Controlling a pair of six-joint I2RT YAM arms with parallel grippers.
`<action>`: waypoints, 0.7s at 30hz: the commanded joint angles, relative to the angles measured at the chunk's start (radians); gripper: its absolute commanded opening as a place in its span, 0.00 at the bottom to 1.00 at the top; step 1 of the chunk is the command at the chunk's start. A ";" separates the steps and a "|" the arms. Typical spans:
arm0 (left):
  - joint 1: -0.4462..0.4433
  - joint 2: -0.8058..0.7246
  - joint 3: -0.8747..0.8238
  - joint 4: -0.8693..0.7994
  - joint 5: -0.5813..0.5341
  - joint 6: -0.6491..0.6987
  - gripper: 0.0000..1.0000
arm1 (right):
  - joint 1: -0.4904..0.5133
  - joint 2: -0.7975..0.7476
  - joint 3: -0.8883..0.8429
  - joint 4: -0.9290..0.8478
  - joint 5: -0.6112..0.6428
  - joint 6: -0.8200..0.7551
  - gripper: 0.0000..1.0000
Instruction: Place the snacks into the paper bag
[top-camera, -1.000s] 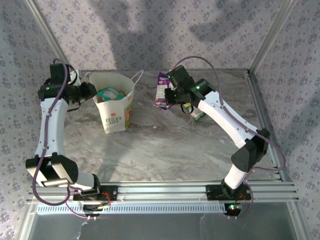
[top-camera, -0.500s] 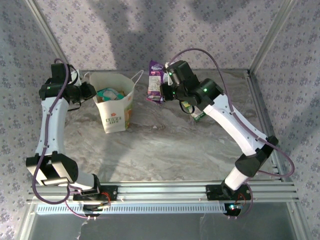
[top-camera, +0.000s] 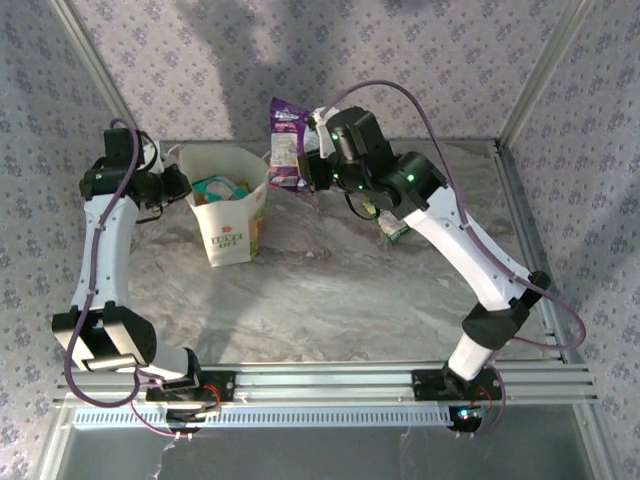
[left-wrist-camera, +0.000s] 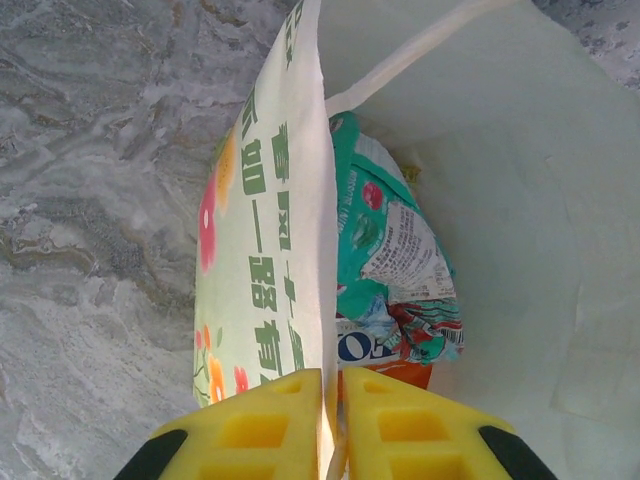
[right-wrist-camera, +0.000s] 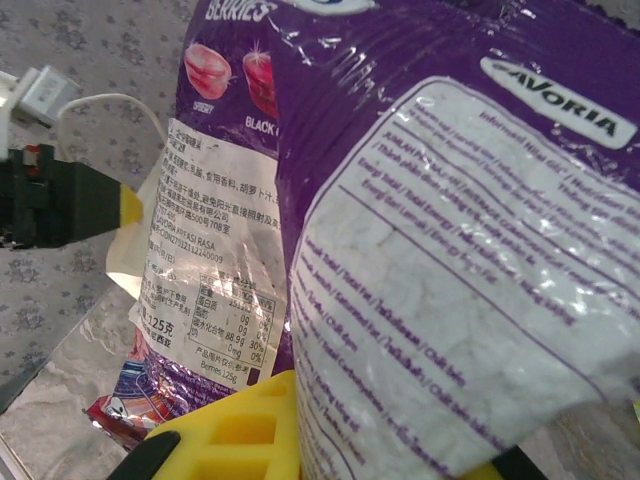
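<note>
At upper centre the right gripper (top-camera: 306, 170) clamps the purple packet (top-camera: 286, 145), which sticks out leftward beside the paper bag (top-camera: 230, 235) pinched by the left gripper (top-camera: 185, 182).

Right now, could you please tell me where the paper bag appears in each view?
Top external: paper bag upright, left of centre.
Left wrist: its printed wall runs up the middle, packets inside.
Right wrist: pale sliver at left, behind the purple packet.
Shared landmark: the marbled table.

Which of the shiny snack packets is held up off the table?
The purple foil packet, pinched in the right fingers near the white paper bag; the teal packets lie inside it, the green-and-white one on the table.
</note>
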 joint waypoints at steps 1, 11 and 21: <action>-0.004 -0.003 -0.010 -0.002 -0.017 0.022 0.15 | 0.017 0.040 0.078 0.049 -0.032 -0.035 0.14; -0.005 -0.016 -0.033 0.002 -0.026 0.034 0.15 | 0.039 0.188 0.276 0.016 -0.086 -0.040 0.14; 0.004 -0.030 -0.018 -0.005 -0.022 0.033 0.19 | 0.048 0.367 0.504 -0.022 -0.159 -0.017 0.14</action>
